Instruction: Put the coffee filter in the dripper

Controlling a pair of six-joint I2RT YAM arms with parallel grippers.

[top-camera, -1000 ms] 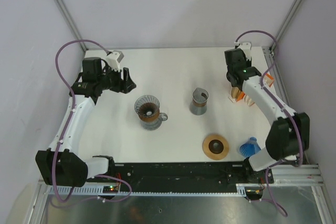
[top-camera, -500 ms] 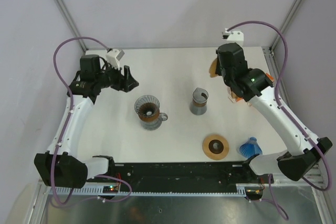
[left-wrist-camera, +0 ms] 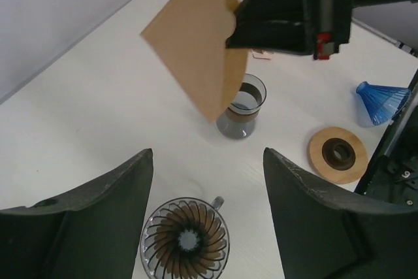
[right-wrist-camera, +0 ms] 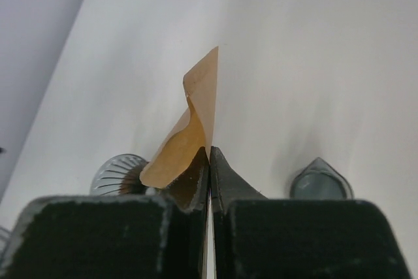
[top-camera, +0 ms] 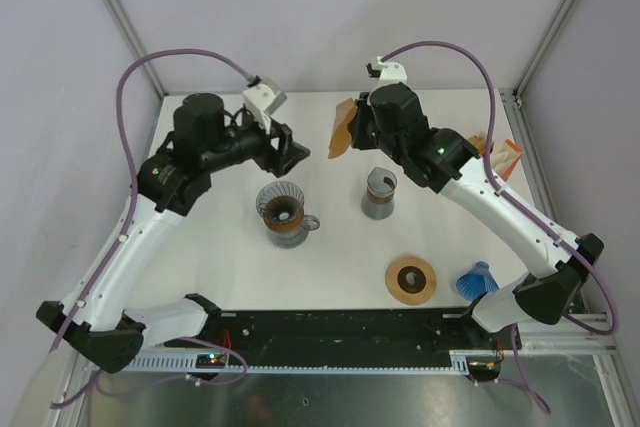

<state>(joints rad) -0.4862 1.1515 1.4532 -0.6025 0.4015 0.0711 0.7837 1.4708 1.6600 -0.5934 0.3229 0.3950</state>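
White desk (top-camera: pixel 225 267), grey walls. Left end effector (top-camera: pixel 288 150): released, empty, hovering just behind dripper (top-camera: pixel 282 209). Dripper holds no filter yet. Coffee filter (top-camera: pixel 342 129): airborne, flat, beyond the gap between dripper and glass server (top-camera: pixel 379 193), pinched in right end effector (top-camera: pixel 358 132), clenched on its edge. Pick done; carry and seating left. Versus a second ago: both arms swung inward, filter gone from the right edge.
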